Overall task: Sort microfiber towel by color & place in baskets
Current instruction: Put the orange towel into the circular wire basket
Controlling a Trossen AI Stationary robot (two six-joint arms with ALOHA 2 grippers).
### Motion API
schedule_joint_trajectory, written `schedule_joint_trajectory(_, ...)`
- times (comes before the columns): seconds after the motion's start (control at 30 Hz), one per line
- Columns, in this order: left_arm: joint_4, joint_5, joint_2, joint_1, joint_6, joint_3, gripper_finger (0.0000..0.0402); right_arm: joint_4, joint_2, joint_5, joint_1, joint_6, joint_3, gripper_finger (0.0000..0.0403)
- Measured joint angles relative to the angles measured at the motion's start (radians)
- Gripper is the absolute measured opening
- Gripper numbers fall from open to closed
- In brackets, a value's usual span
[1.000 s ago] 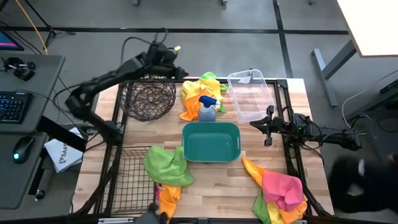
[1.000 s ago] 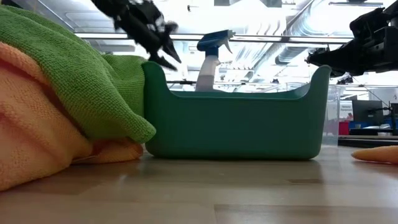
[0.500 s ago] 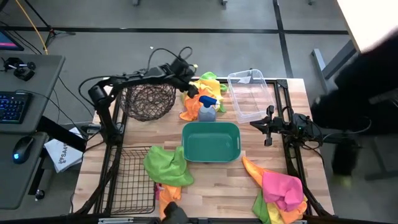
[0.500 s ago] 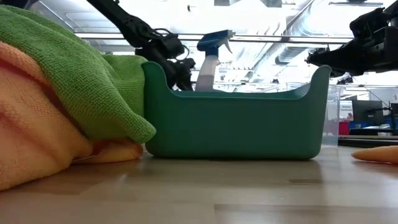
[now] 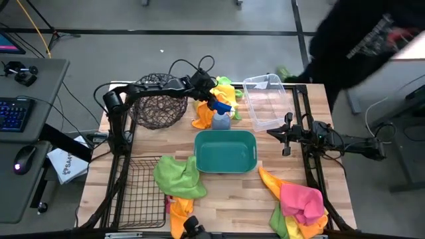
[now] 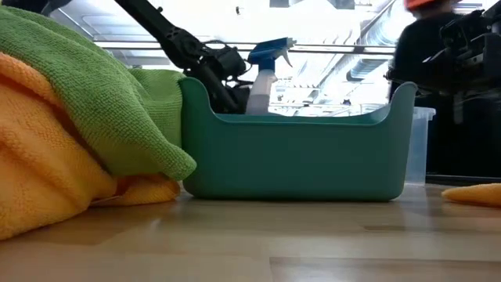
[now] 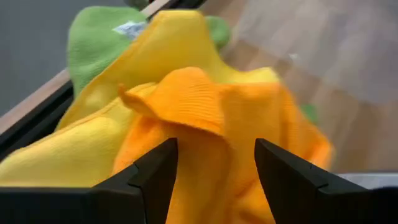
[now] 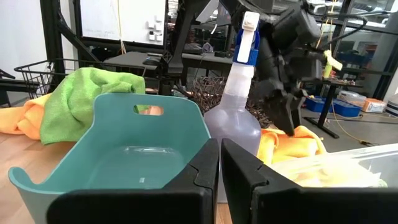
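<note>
Above the wooden tabletop (image 5: pixel 226 192), the left tool (image 5: pixel 211 96) reaches past the round wire basket (image 5: pixel 159 106) to a heap of orange and yellow towels (image 5: pixel 224 89) beside the spray bottle (image 5: pixel 221 118). The right tool (image 5: pixel 285 136) hangs just beside the teal tub (image 5: pixel 226 151) and the clear bin (image 5: pixel 265 99). More towels lie by the black wire basket (image 5: pixel 143 192): a green one (image 5: pixel 178 176), and a pink-topped pile (image 5: pixel 300 202) at the near right corner. A person in dark clothing (image 5: pixel 358 40) stands at the far right.

At tabletop level, the left tool (image 6: pixel 231 86) dips behind the tub (image 6: pixel 297 157).

From the left wrist, the fingers (image 7: pixel 155 177) stand spread before an orange towel (image 7: pixel 205 118), not gripping it.

From the right wrist, the fingers (image 8: pixel 205 171) are pressed together, empty.
</note>
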Motion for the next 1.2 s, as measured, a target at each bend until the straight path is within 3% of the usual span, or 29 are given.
schedule_joint_trajectory(0.17, 0.003, -0.045, 0.028, -0.008, 0.004, -0.002, 0.0170, 0.000, 0.000, 0.000, 0.000, 0.000, 0.000, 0.0014)
schedule_joint_trajectory(0.33, -0.023, -0.051, 0.023, -0.008, 0.003, -0.003, 0.0028, 0.000, 0.000, 0.000, 0.000, 0.000, 0.000, 0.0014)
schedule_joint_trajectory(0.37, -0.036, -0.051, -0.001, -0.006, -0.009, -0.003, 0.0016, 0.000, 0.000, 0.000, 0.000, -0.001, 0.000, 0.0014)
schedule_joint_trajectory(0.5, -0.052, -0.058, -0.182, 0.011, 0.036, -0.002, 0.0005, 0.000, 0.000, 0.000, 0.000, 0.000, 0.000, 0.0014)
schedule_joint_trajectory(0.7, -0.058, -0.157, -0.547, 0.048, 0.135, 0.000, 0.0001, 0.000, 0.000, 0.000, 0.000, -0.001, 0.000, 0.0014)
schedule_joint_trajectory(0.9, -0.230, -0.371, -0.830, 0.047, 0.221, 0.001, 0.0001, 0.000, 0.000, 0.000, 0.000, 0.000, 0.000, 0.0014)
schedule_joint_trajectory(1.1, -0.591, -0.592, -0.936, 0.048, 0.114, -0.004, 0.0000, 0.000, 0.000, 0.000, 0.000, 0.001, 0.000, 0.0014)
schedule_joint_trajectory(1.2, -0.626, -0.638, -0.951, 0.048, 0.033, -0.080, 0.0000, 0.000, 0.000, 0.000, 0.000, -0.001, 0.000, 0.0014)
